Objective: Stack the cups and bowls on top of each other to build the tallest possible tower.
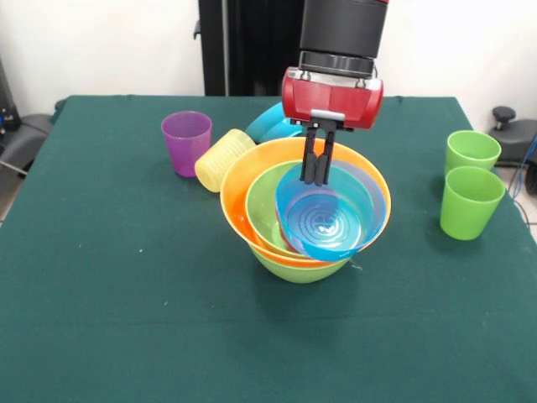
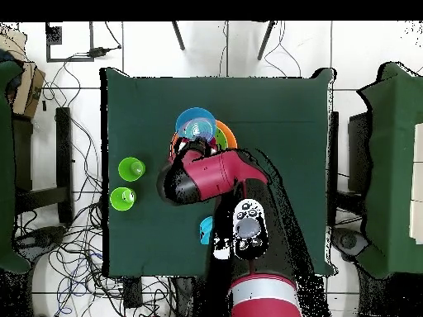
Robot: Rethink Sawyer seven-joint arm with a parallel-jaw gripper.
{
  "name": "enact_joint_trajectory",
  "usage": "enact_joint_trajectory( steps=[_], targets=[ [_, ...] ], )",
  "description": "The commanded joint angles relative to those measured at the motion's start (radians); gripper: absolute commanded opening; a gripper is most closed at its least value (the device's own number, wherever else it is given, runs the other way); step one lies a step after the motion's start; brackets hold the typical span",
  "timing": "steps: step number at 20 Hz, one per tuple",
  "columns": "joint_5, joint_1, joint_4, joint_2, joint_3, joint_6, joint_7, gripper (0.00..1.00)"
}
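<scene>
The tower stands mid-table: a lime green bowl [image 1: 298, 267] at the bottom, the large orange bowl [image 1: 243, 189] in it, and a second lime green bowl [image 1: 262, 201] inside that. My gripper [image 1: 317, 172] is shut on the far rim of a blue bowl [image 1: 325, 220]. It holds the bowl tilted, open side toward the front camera, over the tower. The red cup is hidden behind this bowl but for a thin red edge [image 1: 284, 238]. From overhead the blue bowl [image 2: 196, 125] shows over the orange bowl [image 2: 225, 132].
A purple cup [image 1: 186, 141] stands at the left. A ribbed yellow cup [image 1: 222, 159] lies on its side against the tower. A blue cup [image 1: 273, 124] lies on its side behind the tower. Two light green cups [image 1: 472, 151] [image 1: 470, 201] stand at the right.
</scene>
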Motion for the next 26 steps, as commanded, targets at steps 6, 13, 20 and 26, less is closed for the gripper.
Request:
enact_joint_trajectory(
  steps=[6, 13, 20, 26],
  targets=[
    [-0.112, -0.054, 0.048, 0.052, 0.105, 0.018, -0.143, 0.00],
    [-0.120, -0.059, 0.045, 0.055, 0.110, 0.021, -0.136, 0.00],
    [-0.131, -0.052, 0.058, 0.049, 0.104, 0.018, -0.111, 0.00],
    [-0.123, -0.012, 0.078, 0.040, 0.065, 0.004, -0.058, 0.00]
  ],
)
